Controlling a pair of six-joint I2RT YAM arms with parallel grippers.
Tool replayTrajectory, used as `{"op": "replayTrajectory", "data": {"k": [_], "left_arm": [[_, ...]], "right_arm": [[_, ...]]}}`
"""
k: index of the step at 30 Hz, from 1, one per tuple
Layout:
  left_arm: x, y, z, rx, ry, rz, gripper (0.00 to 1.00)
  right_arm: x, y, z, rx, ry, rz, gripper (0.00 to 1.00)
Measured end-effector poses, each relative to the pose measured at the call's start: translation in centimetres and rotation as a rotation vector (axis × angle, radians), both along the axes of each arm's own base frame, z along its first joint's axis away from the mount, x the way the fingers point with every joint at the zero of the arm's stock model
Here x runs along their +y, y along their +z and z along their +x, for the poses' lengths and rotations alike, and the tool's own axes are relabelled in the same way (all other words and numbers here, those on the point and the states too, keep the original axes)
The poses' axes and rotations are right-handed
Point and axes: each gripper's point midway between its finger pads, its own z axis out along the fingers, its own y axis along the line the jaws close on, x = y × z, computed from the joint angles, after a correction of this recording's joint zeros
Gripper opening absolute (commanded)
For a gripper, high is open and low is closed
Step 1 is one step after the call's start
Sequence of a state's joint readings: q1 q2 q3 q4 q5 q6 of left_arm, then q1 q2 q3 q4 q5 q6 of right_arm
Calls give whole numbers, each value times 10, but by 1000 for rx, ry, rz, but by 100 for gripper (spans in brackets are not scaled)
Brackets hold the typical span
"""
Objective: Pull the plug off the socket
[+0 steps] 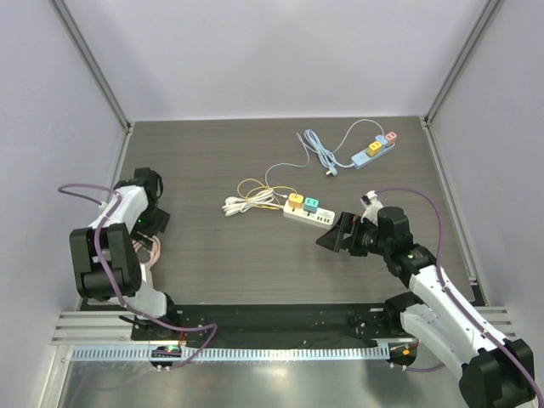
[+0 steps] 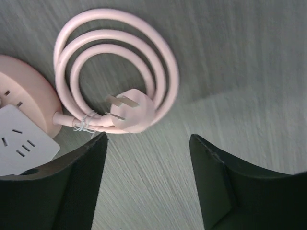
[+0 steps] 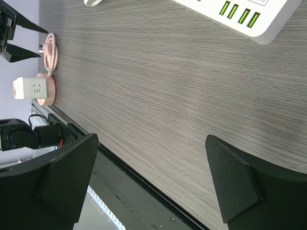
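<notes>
My left gripper (image 2: pixel 147 139) hangs with its jaws apart and nothing between them, over a pink coiled cable (image 2: pixel 163 62) whose pink plug (image 2: pixel 134 112) lies loose, prongs bare. Both wrist cameras show this; overhead, the arm partly covers it. Beside the coil, a white cube adapter (image 2: pixel 19 139) sits on a round pink socket base (image 2: pixel 29 81). My right gripper (image 3: pixel 152 140), wide open and empty, faces the white power strip (image 1: pixel 310 217) mid-table, with a yellow plug (image 1: pixel 295 201) and a teal plug (image 1: pixel 311 204) seated in it.

A: How's the light?
B: Bright, even, from above. Shadows on the table (image 1: pixel 255 263) are faint, with some glare on the rail (image 1: pixel 280 350).
A: Sharpness?
B: Left wrist view: left fingers (image 2: pixel 67 187) soft, a blurred shadow edge across the wood. Right wrist view crisp.
</notes>
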State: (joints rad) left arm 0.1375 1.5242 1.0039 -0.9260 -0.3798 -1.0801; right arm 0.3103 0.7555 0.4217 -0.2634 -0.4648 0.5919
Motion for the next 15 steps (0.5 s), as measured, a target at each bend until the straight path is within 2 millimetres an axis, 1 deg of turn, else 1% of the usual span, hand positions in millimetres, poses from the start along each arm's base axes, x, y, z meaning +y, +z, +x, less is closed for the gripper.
{"op": "replayTrajectory", "data": {"k": [3, 8, 11, 12, 13, 14, 15], "left_arm": [[3, -14, -8, 67, 41, -1, 68], [5, -29, -13, 124, 66, -9, 65], [6, -32, -14, 151, 55, -11, 56], [6, -33, -15, 162, 48, -12, 49], [6, -33, -16, 173, 35, -15, 48], [6, -33, -15, 179, 27, -16, 42], [6, -33, -15, 187, 14, -21, 31]], "right_arm": [[-1, 1, 2, -3, -2, -9, 100], [-1, 4, 6, -11, -2, -16, 100], [-1, 4, 7, -10, -3, -20, 100], [-1, 4, 7, -9, -4, -22, 100], [-1, 3, 7, -7, -6, -24, 100], [-1, 3, 8, -4, -6, -25, 100], [-1, 2, 8, 0, -8, -28, 100]]}}
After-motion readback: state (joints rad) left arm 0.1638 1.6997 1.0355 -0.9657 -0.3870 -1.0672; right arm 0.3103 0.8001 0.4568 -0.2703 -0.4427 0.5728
